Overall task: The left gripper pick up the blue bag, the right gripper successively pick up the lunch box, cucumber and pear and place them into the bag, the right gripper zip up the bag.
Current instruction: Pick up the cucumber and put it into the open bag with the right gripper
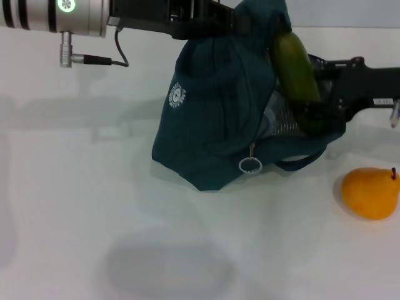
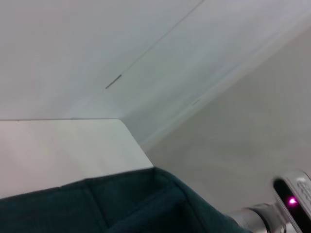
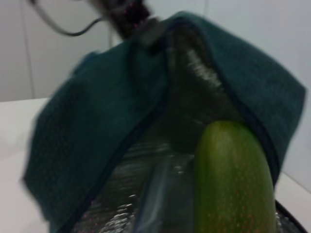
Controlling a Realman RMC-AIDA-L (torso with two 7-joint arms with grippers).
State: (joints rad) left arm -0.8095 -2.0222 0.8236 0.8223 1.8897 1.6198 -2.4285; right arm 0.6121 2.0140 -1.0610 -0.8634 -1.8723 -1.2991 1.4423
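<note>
cucumber [image 1: 295, 70] entering blue bag [image 1: 219, 119] (held open)

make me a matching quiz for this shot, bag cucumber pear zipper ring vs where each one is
Things:
1. bag
2. cucumber
3. pear
4. zipper ring

Places:
A. alone on the table, to the robot's right
B. dangling at the bag's front lower edge
C. held up at its top by the left gripper
D. at the bag's opening, in the right gripper

Pairs: 1-C, 2-D, 3-A, 4-B
</note>
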